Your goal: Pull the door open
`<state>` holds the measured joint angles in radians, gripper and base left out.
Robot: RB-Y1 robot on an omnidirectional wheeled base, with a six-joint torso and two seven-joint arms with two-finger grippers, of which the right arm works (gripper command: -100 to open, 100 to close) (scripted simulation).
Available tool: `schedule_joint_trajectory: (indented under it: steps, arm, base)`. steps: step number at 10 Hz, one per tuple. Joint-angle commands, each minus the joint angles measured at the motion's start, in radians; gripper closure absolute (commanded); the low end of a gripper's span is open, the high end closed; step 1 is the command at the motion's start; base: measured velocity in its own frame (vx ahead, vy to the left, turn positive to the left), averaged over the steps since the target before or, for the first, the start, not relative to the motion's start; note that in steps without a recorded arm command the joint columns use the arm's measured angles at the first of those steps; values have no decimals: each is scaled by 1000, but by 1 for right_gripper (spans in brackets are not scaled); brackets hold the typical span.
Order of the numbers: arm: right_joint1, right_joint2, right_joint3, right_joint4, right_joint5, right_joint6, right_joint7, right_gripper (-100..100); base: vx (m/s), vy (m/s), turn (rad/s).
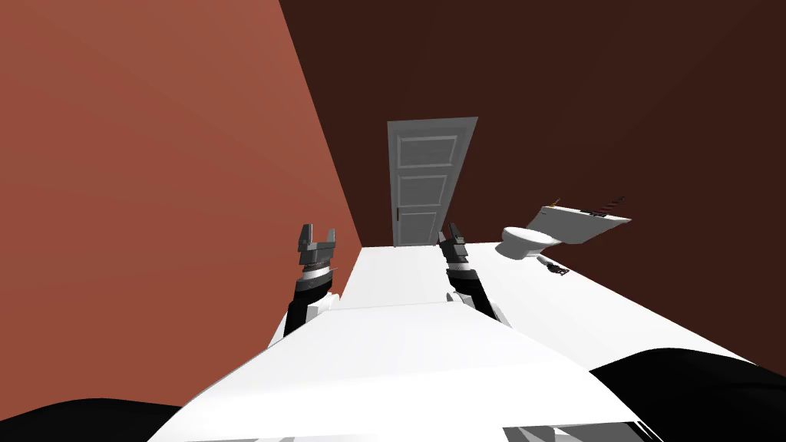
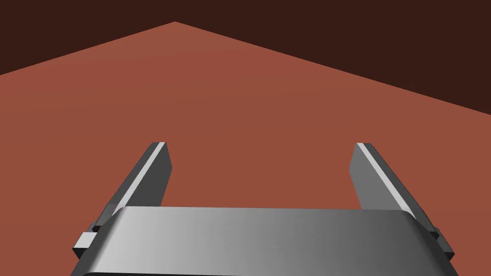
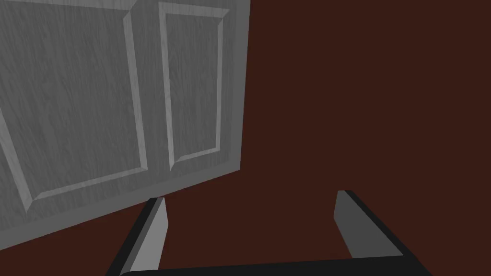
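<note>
While both pincers hover spread and empty, the grey panelled door [image 1: 428, 180] stands closed in the upper middle of the head view, well apart from them.
Just below the door's foot in that view, the right gripper [image 3: 250, 196] has its fingers wide with nothing between them, and its wrist view has the door's sunken panels across the upper left; the left gripper [image 2: 260, 143], lower left of the door, is equally spread. I judge the door a stiff, fairly heavy slab that will swing on hinges rather than flex, its flat face offering nothing to pinch. A small dark mark [image 1: 399, 212] on its left edge may be the handle, the likely hold, though too small to tell. A white toilet [image 1: 530, 239] sits right of the door.
</note>
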<state>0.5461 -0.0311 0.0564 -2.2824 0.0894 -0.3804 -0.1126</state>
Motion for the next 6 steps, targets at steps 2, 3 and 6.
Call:
schedule_joint_trajectory:
  steps: [2, 3, 6]
  arm:
    - [-14, -14, 8, 44, -23, -14, -42, -100]
    - [-19, -19, 10, 60, -31, -19, -56, -100]
    - [-39, -36, 21, 121, -64, -39, -115, -100]
  base:
    - [99, 15, 22]
    - [129, 24, 16]
    - [132, 28, 19]
